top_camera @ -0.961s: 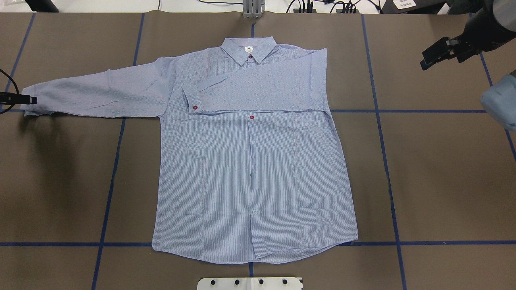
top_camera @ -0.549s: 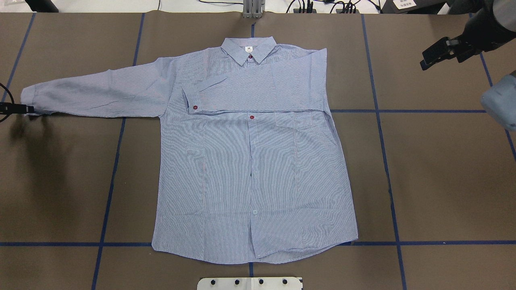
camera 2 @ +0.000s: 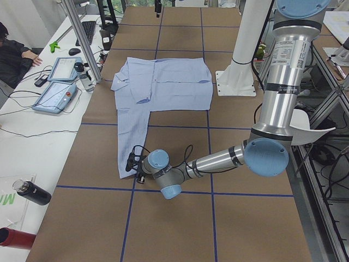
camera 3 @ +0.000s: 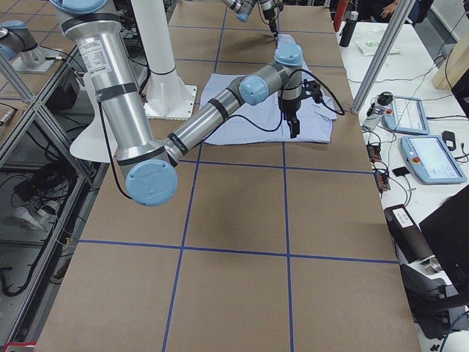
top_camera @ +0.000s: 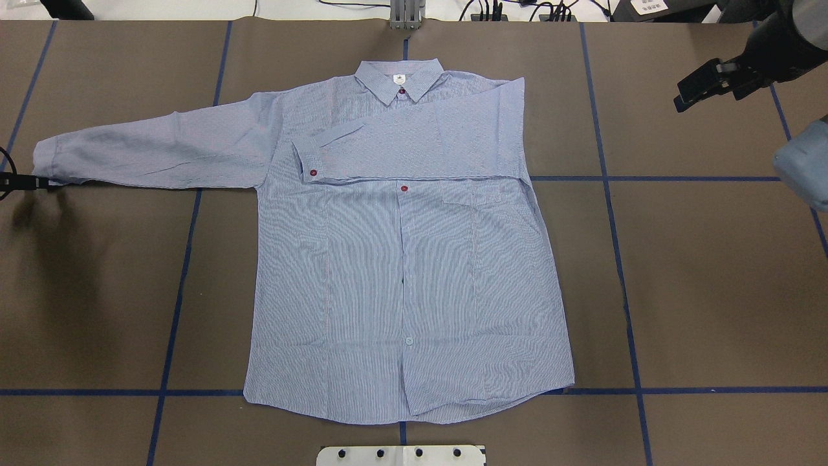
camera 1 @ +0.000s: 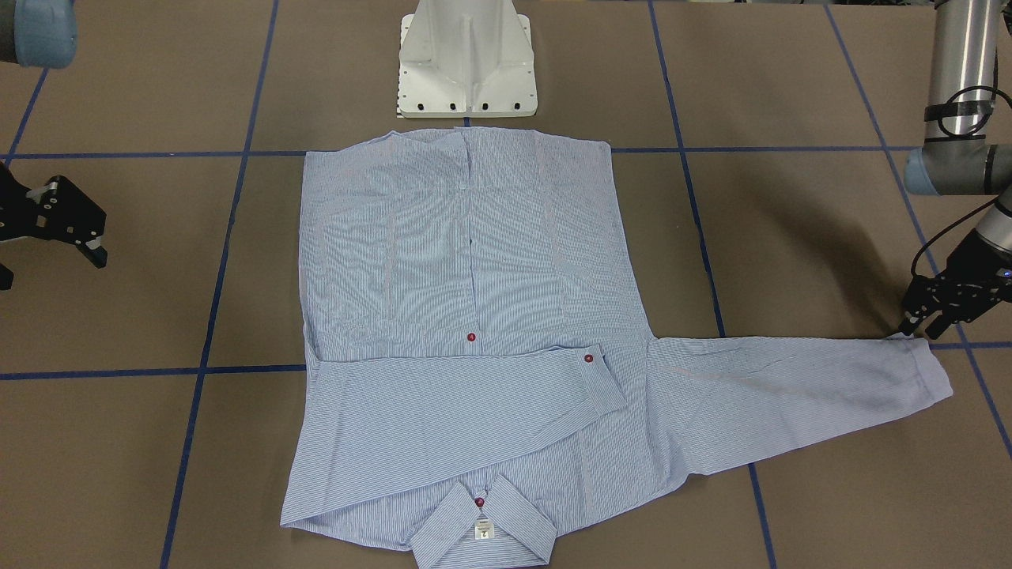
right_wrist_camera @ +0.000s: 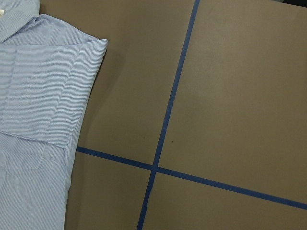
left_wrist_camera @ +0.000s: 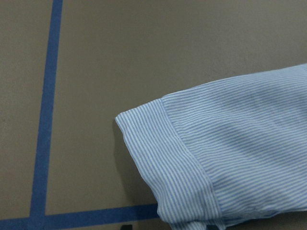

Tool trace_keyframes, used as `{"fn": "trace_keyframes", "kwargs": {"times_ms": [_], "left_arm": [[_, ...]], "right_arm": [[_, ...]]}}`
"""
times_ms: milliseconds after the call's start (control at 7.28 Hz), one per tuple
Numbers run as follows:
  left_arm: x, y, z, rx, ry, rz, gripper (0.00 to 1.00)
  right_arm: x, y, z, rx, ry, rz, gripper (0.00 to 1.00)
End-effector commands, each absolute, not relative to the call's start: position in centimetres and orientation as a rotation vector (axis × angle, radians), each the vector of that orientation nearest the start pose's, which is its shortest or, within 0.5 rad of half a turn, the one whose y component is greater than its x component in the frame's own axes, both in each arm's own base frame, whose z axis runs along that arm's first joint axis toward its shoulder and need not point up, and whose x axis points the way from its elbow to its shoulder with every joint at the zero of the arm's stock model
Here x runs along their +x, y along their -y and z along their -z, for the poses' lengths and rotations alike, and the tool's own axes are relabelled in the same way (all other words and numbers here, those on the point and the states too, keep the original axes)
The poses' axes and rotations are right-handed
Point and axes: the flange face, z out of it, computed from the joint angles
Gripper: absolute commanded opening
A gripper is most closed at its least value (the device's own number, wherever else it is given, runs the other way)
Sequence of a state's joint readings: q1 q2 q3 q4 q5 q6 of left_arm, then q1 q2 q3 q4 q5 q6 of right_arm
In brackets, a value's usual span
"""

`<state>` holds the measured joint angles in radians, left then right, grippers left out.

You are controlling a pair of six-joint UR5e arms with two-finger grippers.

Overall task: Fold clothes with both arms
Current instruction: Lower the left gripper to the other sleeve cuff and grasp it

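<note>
The light blue striped shirt (top_camera: 401, 272) lies flat, front up, collar (top_camera: 401, 77) at the far side. One sleeve (top_camera: 401, 152) is folded across the chest. The other sleeve (top_camera: 155, 152) stretches out flat to the view's left. My left gripper (top_camera: 39, 183) is low at the near corner of that sleeve's cuff (left_wrist_camera: 158, 158). In the front-facing view the left gripper (camera 1: 917, 332) looks open, fingertips at the cuff's edge. My right gripper (camera 1: 51, 265) is open and empty, raised off to the shirt's other side, also in the overhead view (top_camera: 686, 97).
The white pedestal base (camera 1: 466, 71) stands at the shirt's hem side. Blue tape lines (top_camera: 174, 291) grid the brown table. Beyond the collar side stand an aluminium post (top_camera: 404, 13), cables, and a desk with tablets (camera 2: 54, 93) and a bottle (camera 2: 32, 192).
My left gripper has slid along the outstretched cuff toward its near corner and drawn back a little to the left. The shirt and the right arm have hardly moved.
</note>
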<state>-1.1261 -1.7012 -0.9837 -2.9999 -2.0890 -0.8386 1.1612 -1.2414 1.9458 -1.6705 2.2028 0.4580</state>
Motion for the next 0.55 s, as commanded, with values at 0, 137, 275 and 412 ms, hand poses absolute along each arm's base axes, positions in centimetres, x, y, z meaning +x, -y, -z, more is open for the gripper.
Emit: {"fn": "trace_keyframes", "kwargs": {"times_ms": [0, 137, 275, 412], "left_arm": [[15.88, 52.31, -72.08, 0.477, -0.948, 0.100, 0.43], [16.01, 52.64, -71.76, 0.484, -0.949, 0.099, 0.41], [16.09, 52.80, -71.61, 0.486, -0.950, 0.099, 0.26], [16.12, 52.82, -71.46, 0.487, -0.953, 0.097, 0.00]], "right_arm": [[-15.72, 54.70, -32.02, 0.271, 0.801, 0.146, 0.99], [-15.74, 54.74, -32.06, 0.271, 0.801, 0.146, 0.99], [-15.76, 54.77, -32.11, 0.271, 0.801, 0.146, 0.99], [-15.77, 54.81, -32.17, 0.270, 0.800, 0.146, 0.99]]}}
